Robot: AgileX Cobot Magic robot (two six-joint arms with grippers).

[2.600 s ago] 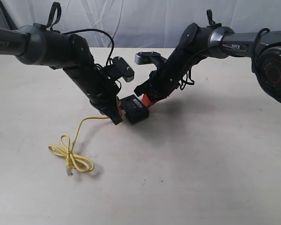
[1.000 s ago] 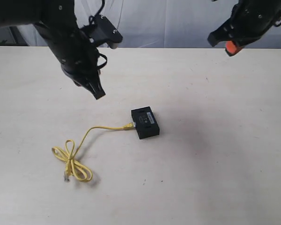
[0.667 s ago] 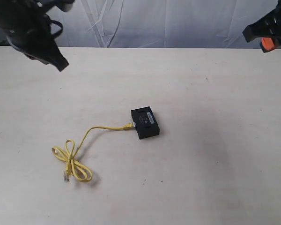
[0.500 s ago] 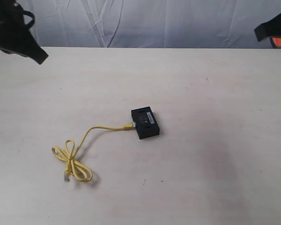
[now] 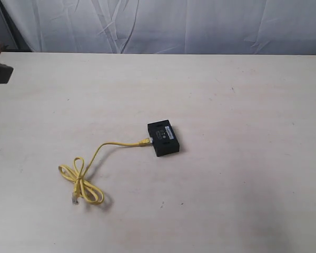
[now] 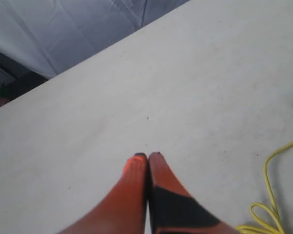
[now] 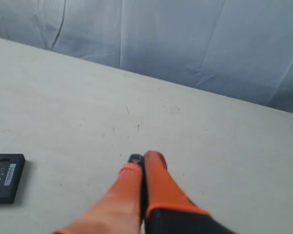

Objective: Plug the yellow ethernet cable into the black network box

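The black network box point(image 5: 163, 138) lies flat near the middle of the table. One plug of the yellow ethernet cable point(image 5: 106, 147) sits in the box's left edge; the cord runs left and down to a small coil point(image 5: 81, 183) with a free plug. The right wrist view shows the box point(image 7: 6, 177) and the left wrist view shows a stretch of cable point(image 6: 268, 195). My left gripper point(image 6: 148, 156) is shut and empty, far from the box; only its tip point(image 5: 0, 73) shows at the exterior view's left edge. My right gripper point(image 7: 144, 160) is shut and empty, out of the exterior view.
The pale table point(image 5: 242, 105) has a wrinkled grey-white curtain point(image 5: 163, 26) hanging behind its far edge. Nothing else lies on the tabletop around the box and cable.
Both arms have drawn back and up, away from the box, left arm to the left edge, right arm out of the exterior view. Box and plugged cable have shifted a little toward the front.
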